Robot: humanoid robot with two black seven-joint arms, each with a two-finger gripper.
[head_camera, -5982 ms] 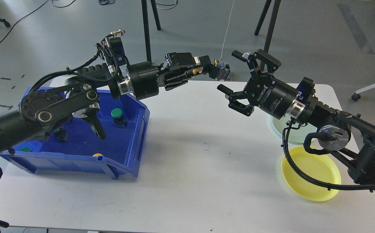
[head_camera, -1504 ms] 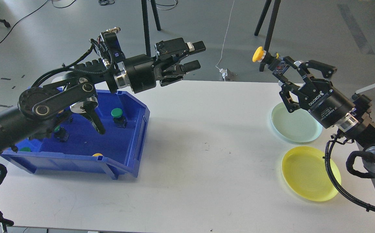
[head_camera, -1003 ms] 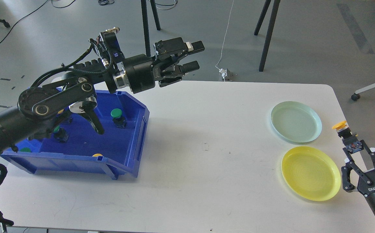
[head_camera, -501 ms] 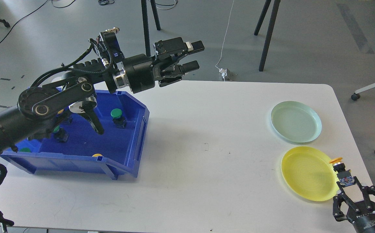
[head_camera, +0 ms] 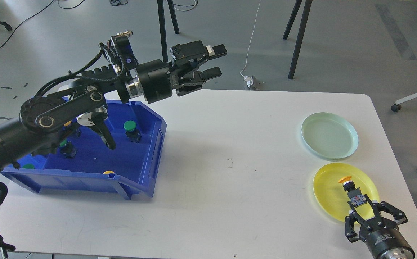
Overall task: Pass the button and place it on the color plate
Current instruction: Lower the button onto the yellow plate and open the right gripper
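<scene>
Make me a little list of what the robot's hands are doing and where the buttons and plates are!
right gripper: opening, letting go of the yellow button on the yellow plate
left gripper: open, holding nothing, raised above the table's far edge
green plate: nothing on it, beyond the yellow plate
blue bin: on the table's left side, with a green button and more buttons inside
table: white

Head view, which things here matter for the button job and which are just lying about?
In the job: yellow button, being let go by right gripper; yellow plate; left gripper, open.
Lying about: green plate; blue bin; green button.
</scene>
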